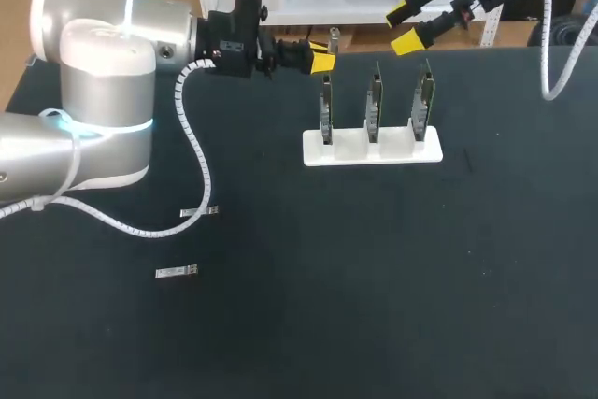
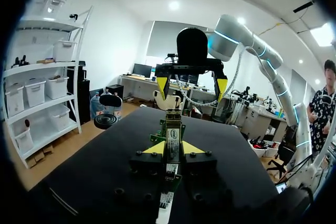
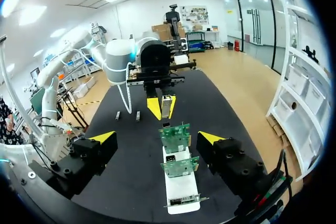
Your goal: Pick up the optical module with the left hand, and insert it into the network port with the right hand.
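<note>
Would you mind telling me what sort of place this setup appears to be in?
Probably a robotics lab bench for network hardware assembly: a dark table carries a white stand with three upright circuit boards, spare modules lie loose, and the left gripper holds an optical module.

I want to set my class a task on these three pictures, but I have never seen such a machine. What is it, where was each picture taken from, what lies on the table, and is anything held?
These are two robot arms at a black table. Each ends in a gripper, which is two fingers with yellow tips. One picture looks down from above and behind the robot. The two round ones come from cameras on the wrists. On the table a white stand holds three upright circuit boards. Two small metal pieces lie apart from it. The left gripper is shut on a small module. The right gripper is open and empty.
</note>
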Motion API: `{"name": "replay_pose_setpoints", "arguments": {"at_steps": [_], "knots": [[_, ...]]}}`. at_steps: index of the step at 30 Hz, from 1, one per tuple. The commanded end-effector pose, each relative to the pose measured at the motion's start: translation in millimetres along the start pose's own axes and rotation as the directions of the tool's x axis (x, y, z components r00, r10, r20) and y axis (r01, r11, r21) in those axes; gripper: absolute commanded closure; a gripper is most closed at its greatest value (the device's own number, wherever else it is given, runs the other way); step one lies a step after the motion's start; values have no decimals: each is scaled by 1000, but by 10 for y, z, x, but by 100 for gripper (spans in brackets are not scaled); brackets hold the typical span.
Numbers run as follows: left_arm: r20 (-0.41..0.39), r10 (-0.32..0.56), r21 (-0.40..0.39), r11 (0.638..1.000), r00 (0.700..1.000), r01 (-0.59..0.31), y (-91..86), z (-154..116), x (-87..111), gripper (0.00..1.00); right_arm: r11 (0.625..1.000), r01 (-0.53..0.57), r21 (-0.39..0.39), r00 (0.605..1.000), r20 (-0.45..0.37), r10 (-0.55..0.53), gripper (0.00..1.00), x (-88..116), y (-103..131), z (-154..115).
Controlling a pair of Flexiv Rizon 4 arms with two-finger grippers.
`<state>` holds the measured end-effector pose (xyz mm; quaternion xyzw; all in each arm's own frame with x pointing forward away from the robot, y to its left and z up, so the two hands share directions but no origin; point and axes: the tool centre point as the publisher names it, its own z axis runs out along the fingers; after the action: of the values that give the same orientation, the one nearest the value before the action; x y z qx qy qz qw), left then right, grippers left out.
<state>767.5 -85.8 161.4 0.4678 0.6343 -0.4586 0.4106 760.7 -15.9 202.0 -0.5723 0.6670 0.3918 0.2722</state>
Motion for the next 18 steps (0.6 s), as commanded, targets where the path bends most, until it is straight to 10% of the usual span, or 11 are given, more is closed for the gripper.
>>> {"name": "replay_pose_setpoints", "arguments": {"at_steps": [1, 18], "knots": [[2, 1, 2, 1000, 1000, -1, 14, 6, 6, 100, 999, -14, 37, 1000, -22, 15, 0, -15, -45, 17], [2, 1, 2, 1000, 1000, -1, 14, 6, 6, 100, 1000, 29, 9, 998, -64, -29, 0, -96, -136, 104]]}}
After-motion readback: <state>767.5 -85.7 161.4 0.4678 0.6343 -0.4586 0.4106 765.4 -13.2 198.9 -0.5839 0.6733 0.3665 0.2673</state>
